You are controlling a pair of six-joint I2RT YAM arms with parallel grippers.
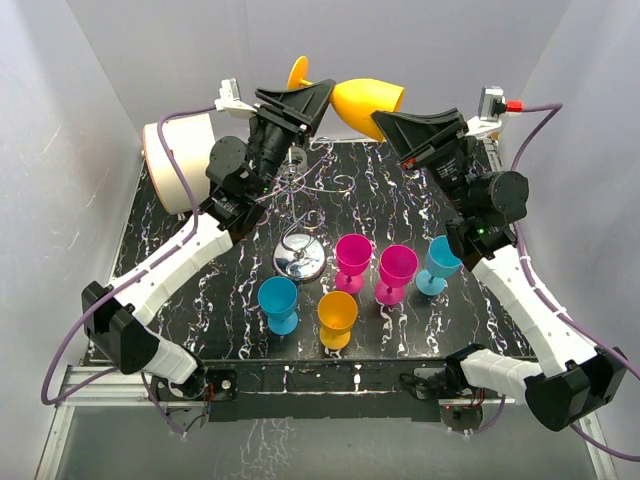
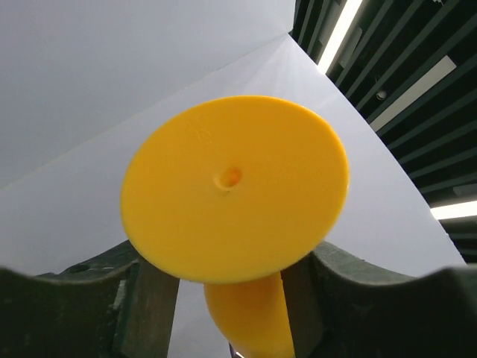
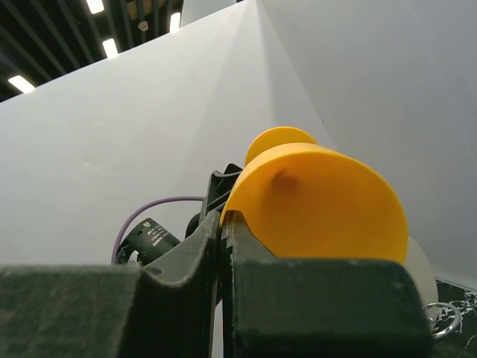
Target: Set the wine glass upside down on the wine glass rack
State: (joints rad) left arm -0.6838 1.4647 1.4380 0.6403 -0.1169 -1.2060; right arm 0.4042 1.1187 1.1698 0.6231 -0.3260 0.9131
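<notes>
A yellow wine glass (image 1: 365,100) hangs on its side high over the back of the table, its foot (image 1: 297,72) pointing left. My right gripper (image 1: 385,120) is shut on the bowl's rim; in the right wrist view its jaws (image 3: 227,224) pinch the yellow edge (image 3: 320,209). My left gripper (image 1: 322,92) sits around the stem just behind the foot. In the left wrist view (image 2: 231,298) the foot hides the stem, with the fingers still apart. The wine glass rack (image 1: 295,180), thin silver wire on a chrome base (image 1: 300,258), stands below the left gripper.
Several plastic glasses stand upright in front of the rack: blue (image 1: 279,303), orange (image 1: 337,318), two magenta (image 1: 352,260) (image 1: 395,272), blue (image 1: 438,265). A white round container (image 1: 180,160) sits at the back left. White walls enclose the table.
</notes>
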